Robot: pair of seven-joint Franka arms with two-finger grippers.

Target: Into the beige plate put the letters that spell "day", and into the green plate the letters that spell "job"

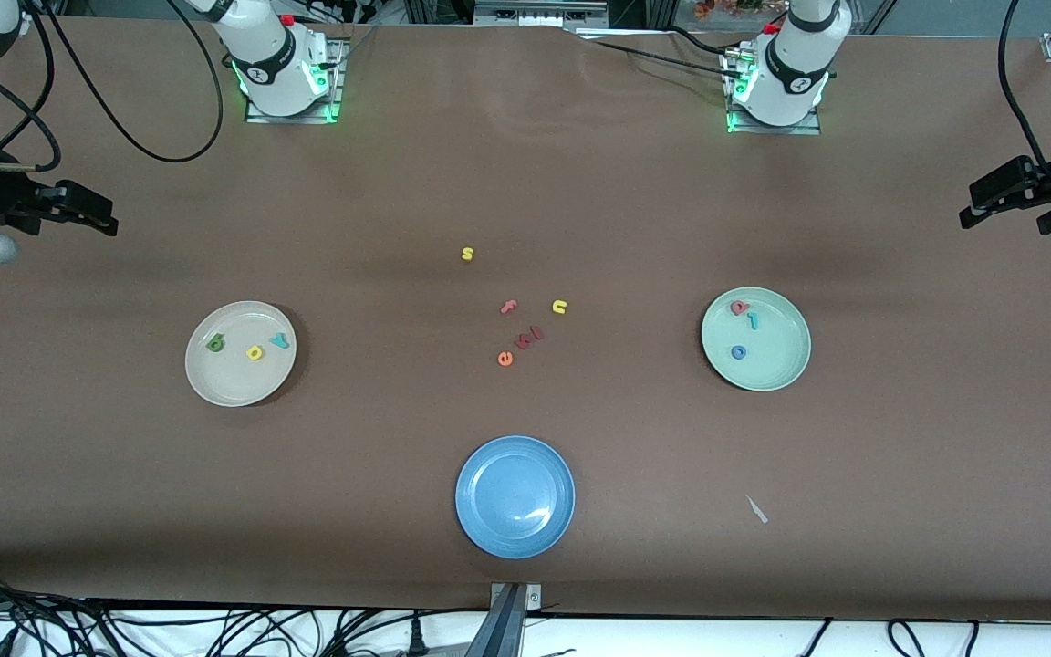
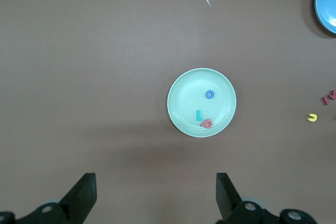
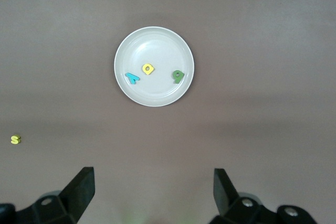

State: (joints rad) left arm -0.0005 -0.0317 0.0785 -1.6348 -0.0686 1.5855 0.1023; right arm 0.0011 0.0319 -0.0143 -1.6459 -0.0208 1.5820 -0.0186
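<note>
Three small letters, teal y (image 1: 280, 341), yellow loop (image 1: 254, 352) and green loop (image 1: 214, 344), are seen in the round cream-beige plate (image 1: 238, 388); teal j (image 1: 753, 320), blue ring (image 1: 739, 351) and salmon loop (image 1: 740, 307) in the mint-green plate (image 1: 776, 370). Left tool (image 2: 156, 192) and right tool (image 3: 154, 190) are held wide open and empty, each over bare counter (image 1: 525, 182); the fingers' spread is shown by wrist views.

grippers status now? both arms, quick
Left gripper: open, holding nothing, raised at its end of the table.
Right gripper: open, holding nothing, raised at its end.

Arm bases: white shells, black joint bands, green lights, metal plates.
Left gripper (image 1: 991, 208): black wedge fingers.
Right gripper (image 1: 92, 214): black fingers.
Cables: black loops.
</note>
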